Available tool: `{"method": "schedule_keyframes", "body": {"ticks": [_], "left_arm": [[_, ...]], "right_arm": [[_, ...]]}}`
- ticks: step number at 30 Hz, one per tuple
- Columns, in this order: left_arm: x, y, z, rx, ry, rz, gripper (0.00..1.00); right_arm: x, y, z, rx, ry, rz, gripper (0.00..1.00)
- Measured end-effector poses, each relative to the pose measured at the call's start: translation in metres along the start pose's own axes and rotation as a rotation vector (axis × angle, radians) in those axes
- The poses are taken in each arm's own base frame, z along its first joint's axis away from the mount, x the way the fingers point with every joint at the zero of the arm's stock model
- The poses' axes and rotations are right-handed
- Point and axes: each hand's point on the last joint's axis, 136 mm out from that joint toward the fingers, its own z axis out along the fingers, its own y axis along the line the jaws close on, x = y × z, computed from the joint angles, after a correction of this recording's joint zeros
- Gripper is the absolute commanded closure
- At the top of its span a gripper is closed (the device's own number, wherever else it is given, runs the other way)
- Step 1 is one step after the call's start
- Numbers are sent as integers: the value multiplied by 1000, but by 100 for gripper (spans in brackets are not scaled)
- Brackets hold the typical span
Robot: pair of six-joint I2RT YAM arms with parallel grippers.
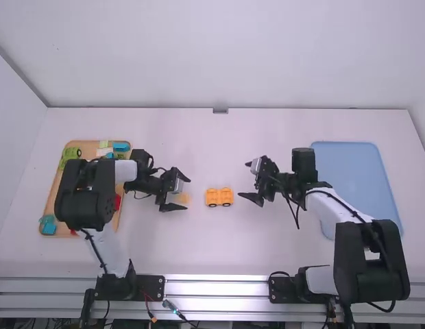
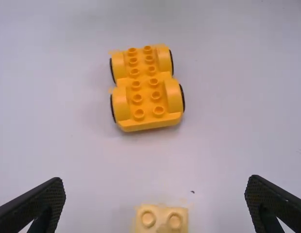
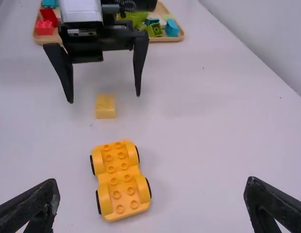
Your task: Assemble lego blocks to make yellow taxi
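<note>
My left gripper (image 1: 180, 191) is open above the table, around a pale yellow block (image 1: 181, 199). In the left wrist view the open left gripper (image 2: 155, 204) has that block (image 2: 161, 219) between its spread fingers, untouched. A yellow-orange car base (image 1: 219, 197) with black wheels and studs on top stands mid-table between the two arms; it appears as the car base (image 2: 146, 87) in the left wrist view and the car base (image 3: 121, 179) in the right wrist view. To its right my right gripper (image 1: 245, 180) is open and holds nothing; the right gripper (image 3: 150, 206) has widely spread fingers.
A wooden tray (image 1: 51, 195) with green, blue and red blocks lies at the left, partly under the left arm. A light blue tray (image 1: 356, 171) lies at the right, partly covered by the right arm. A wall stands behind the table.
</note>
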Motion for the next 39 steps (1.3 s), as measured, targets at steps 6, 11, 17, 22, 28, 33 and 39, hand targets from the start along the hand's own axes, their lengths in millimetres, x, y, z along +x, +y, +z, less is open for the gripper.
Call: {"method": "schedule_keyframes", "body": {"ticks": [6,11,17,22,28,33,39], "left_arm": [[14,-6,0,15,9,-58,0],[18,-9,-7,9,5,-69,0],[17,-2,-1,-3,12,-7,0],[23,-5,5,19,8,-41,1],[35,-11,11,39,5,-87,1],[33,-10,10,44,6,-97,2],[36,-3,8,40,31,-87,38]], "right_arm": [[3,4,0,-13,10,18,1],[2,6,2,-20,9,2,1],[-4,18,12,-66,2,-49,1],[-7,26,18,-93,-1,-79,1],[-7,30,23,-103,13,-98,1],[-7,31,24,-105,15,-100,1],[-7,31,24,-105,16,-99,1]]}}
